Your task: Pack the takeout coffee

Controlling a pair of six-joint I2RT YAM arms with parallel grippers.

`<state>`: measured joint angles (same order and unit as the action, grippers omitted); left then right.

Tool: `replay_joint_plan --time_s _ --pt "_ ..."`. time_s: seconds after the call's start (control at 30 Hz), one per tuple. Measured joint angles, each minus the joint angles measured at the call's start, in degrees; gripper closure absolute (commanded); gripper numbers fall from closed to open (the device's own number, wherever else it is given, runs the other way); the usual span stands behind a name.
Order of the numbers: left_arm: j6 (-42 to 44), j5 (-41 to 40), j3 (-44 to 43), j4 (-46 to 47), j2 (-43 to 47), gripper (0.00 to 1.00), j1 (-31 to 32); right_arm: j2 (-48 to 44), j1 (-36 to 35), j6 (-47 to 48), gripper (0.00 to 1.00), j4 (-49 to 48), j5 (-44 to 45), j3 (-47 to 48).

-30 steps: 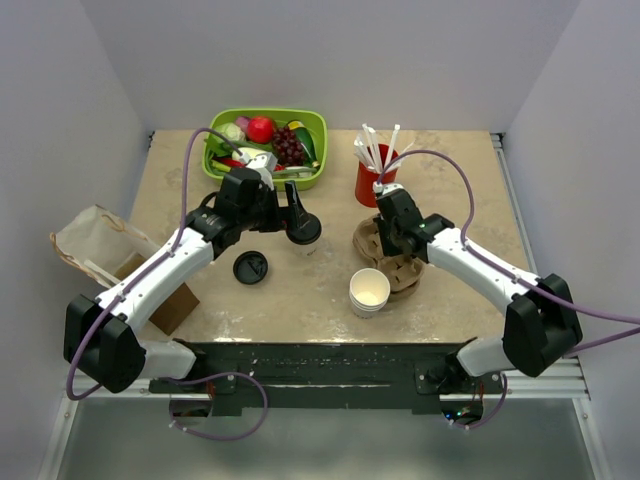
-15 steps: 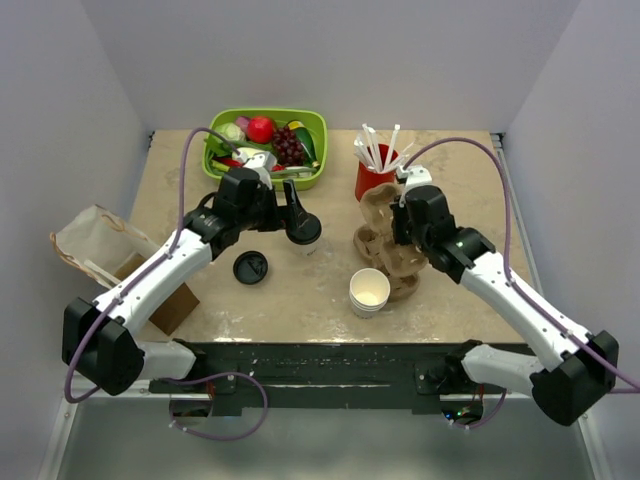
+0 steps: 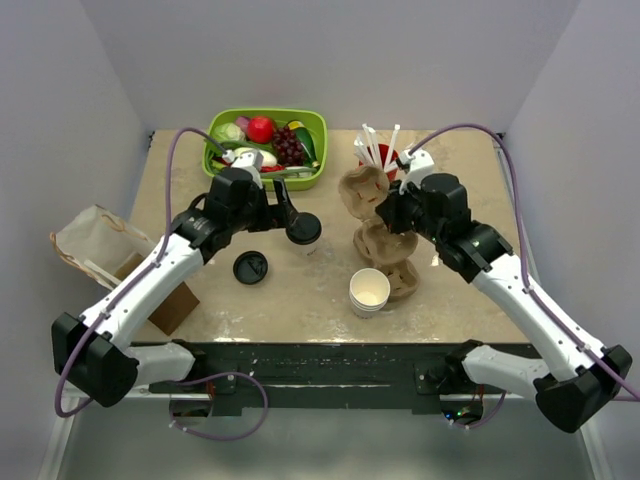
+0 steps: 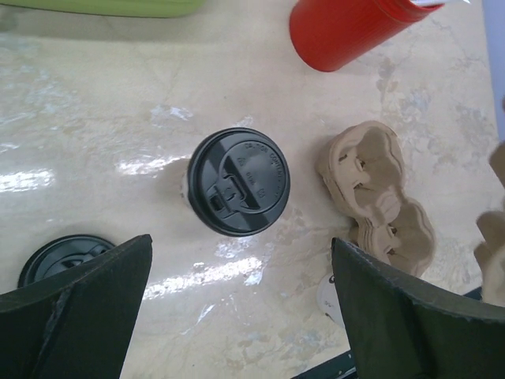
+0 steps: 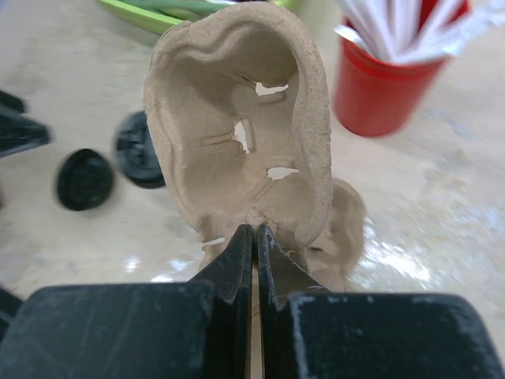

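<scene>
**Visitor:** Why is the right gripper (image 5: pixel 254 237) clamped tight on that carrier (image 5: pixel 245 142)?

**Technician:** Likely to separate it from the carrier stack (image 3: pixel 385 262) and free a pocket. The left gripper (image 3: pixel 288 212) hangs with its jaws wide over the takeout coffee (image 4: pixel 238 192), which stands on the table (image 3: pixel 460 170) at 10 o'clock from the lidless cups (image 3: pixel 368 291).

**Visitor:** The tally?

**Technician:** One lidded coffee, one loose lid (image 3: pixel 249 267) at its 8 o'clock, and one carrier aloft. I can't count the stack.
</scene>
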<state>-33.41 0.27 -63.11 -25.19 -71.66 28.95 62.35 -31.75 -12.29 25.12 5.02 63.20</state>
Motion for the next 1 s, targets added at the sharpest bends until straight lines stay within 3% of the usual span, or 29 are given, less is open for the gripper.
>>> replay_joint_plan --time_s 0.23,0.57,0.8,1.0 --pt "-2.69 -10.99 -4.15 -10.29 6.01 0.00 0.00 1.20 -6.64 -0.13 1.00 -3.85 -9.81 3.76" --pt "-8.11 -29.77 -13.31 -25.18 18.71 0.00 0.00 16.50 -17.44 -2.32 1.00 -10.38 -18.40 4.59" --pt "-16.57 -43.43 -16.28 -37.51 19.58 0.00 0.00 24.48 -23.56 -4.07 1.00 -15.72 -19.82 2.69" --pt "-23.41 -48.26 -16.20 -45.72 15.13 0.00 -0.61 30.05 -24.90 -5.79 1.00 -17.66 -19.37 -1.22"
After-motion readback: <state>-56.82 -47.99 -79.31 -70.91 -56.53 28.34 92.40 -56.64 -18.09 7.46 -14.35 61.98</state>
